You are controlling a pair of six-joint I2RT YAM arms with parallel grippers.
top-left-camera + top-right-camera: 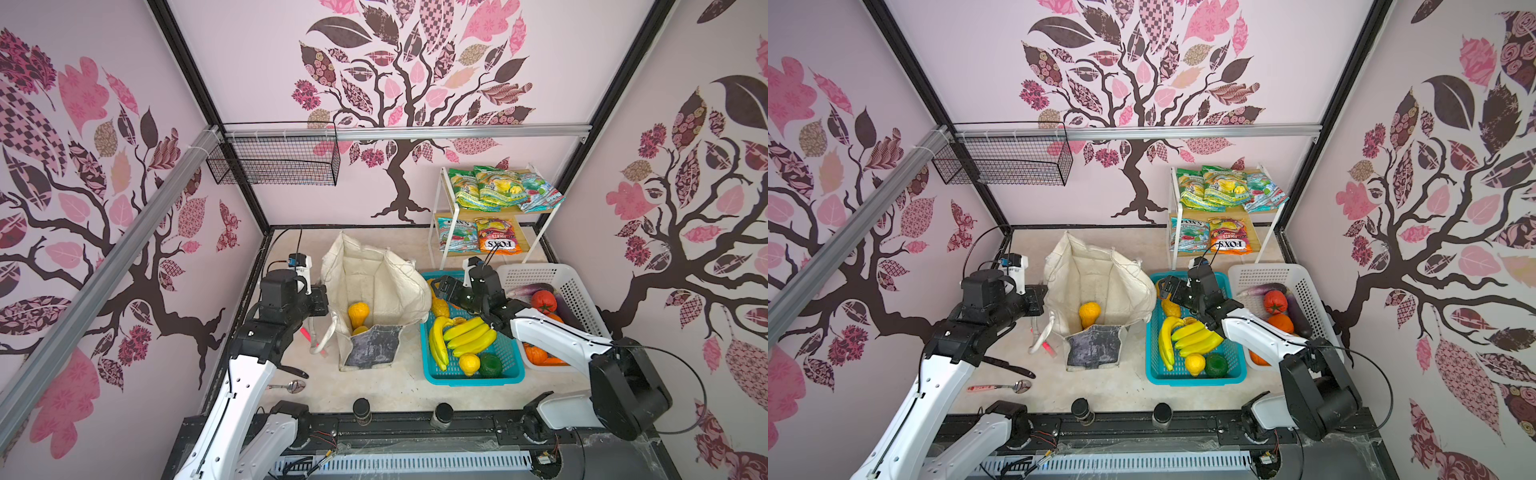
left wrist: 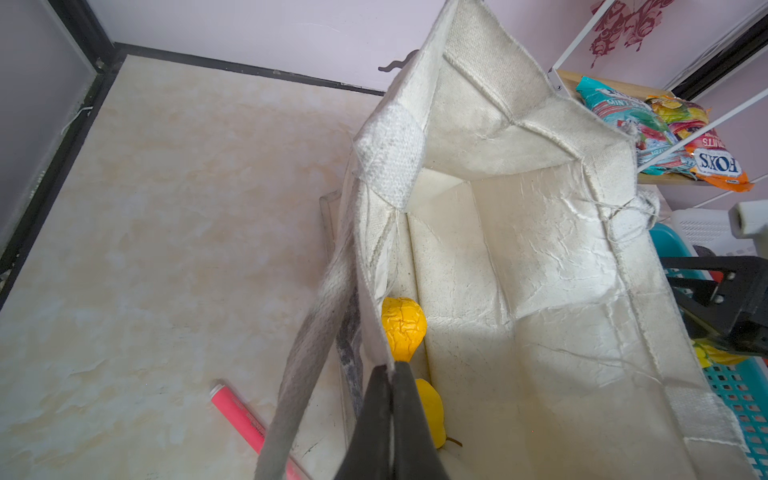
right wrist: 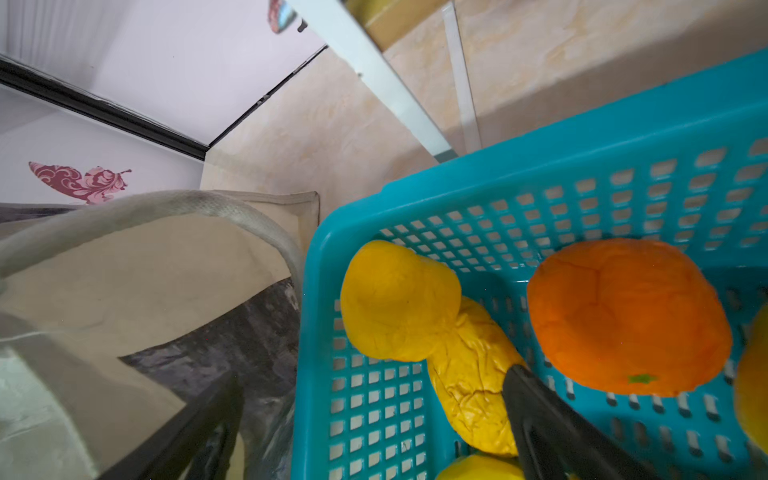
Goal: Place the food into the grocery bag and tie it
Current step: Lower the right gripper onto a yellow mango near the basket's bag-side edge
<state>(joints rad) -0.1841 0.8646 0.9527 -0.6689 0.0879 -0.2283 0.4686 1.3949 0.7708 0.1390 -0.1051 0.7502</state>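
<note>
The left gripper point(image 2: 392, 399) is pinching the rim of the bag point(image 1: 374, 278), with its jaws together on the cloth of the left wall. The bag is standing about in the middle of the tabletop point(image 1: 386, 390) with its mouth open. A pear-shaped fruit point(image 1: 358, 313) is already lying on its bottom, with a second yellow piece beside it. The canvas is looking soft, and the right wall is sagging inward. I think the mouth would fold shut without this hold, so the rim is the good place to grasp.

Just beside the bag on its right, the blue-green basket point(image 1: 473, 380) is holding more food. The right gripper point(image 1: 441, 291) is hanging over its back left corner with the jaws wide apart and nothing between them. One finger point(image 3: 552, 424) is reaching close to a wrinkled yellow fruit point(image 3: 415, 316), and an orange point(image 3: 627, 316) is lying next to it. The bananas point(image 1: 467, 334) and a lemon point(image 1: 469, 363) are lying nearer the front.

This fruit is probably light and a little squashy, with a creased skin. The narrow middle seems the safest place to close on.

At the right edge of the tabletop, the white basket point(image 1: 540, 274) is carrying a tomato point(image 1: 543, 300). In the back right corner, the shelf point(image 1: 525, 235) is carrying the packets point(image 1: 498, 189). They look glossy and likely slippery, so a flat sealed edge is the better place to take them.
</note>
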